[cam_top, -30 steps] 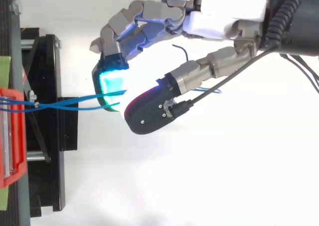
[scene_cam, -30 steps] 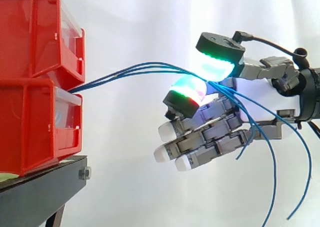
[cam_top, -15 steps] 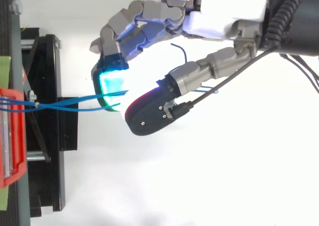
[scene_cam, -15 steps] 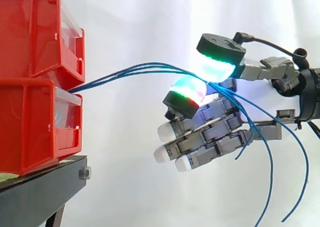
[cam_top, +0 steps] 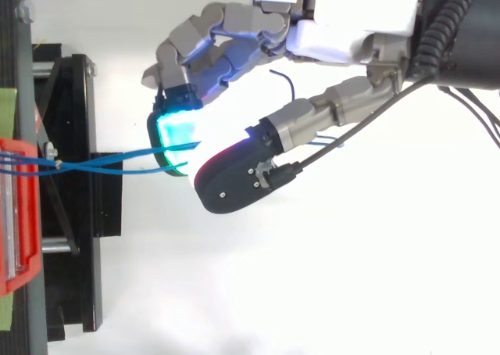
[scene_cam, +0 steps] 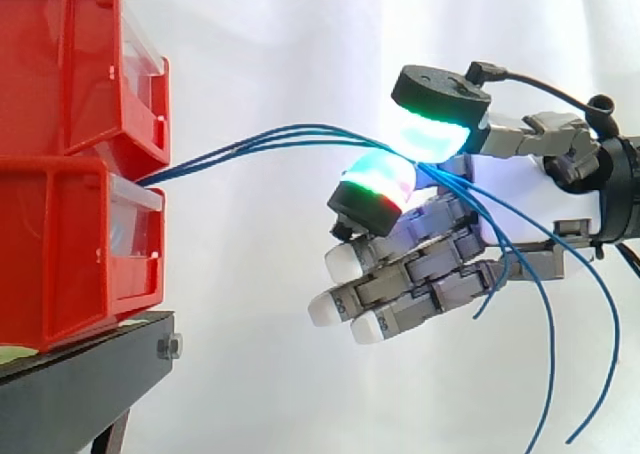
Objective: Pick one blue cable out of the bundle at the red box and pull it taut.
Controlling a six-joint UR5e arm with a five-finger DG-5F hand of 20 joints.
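Observation:
Three thin blue cables [scene_cam: 260, 139] leave the gap between the two stacked red bins [scene_cam: 70, 234] and arc rightward. They pass between the hand's [scene_cam: 450, 264] thumb pad [scene_cam: 432, 134] above and a red-green glowing finger pad [scene_cam: 375, 186] below, both closed in on the strands. Which strand is pinched I cannot tell. The other fingers curl loosely underneath. In front of the hand the cable ends [scene_cam: 545, 374] hang free. From above, the cables [cam_top: 101, 161] cross near the bin [cam_top: 16, 214] and vanish under the thumb [cam_top: 234, 179] of the hand [cam_top: 351, 26].
The bins rest on a black stand [scene_cam: 80, 374] whose frame [cam_top: 78, 199] juts toward the hand. A white curtain backs the scene. Open space lies between the bins and the hand, spanned by the cables alone.
The hand has hardly moved. Its lower fingers have shifted slightly, and the loose cable ends in front of it have swung a little.

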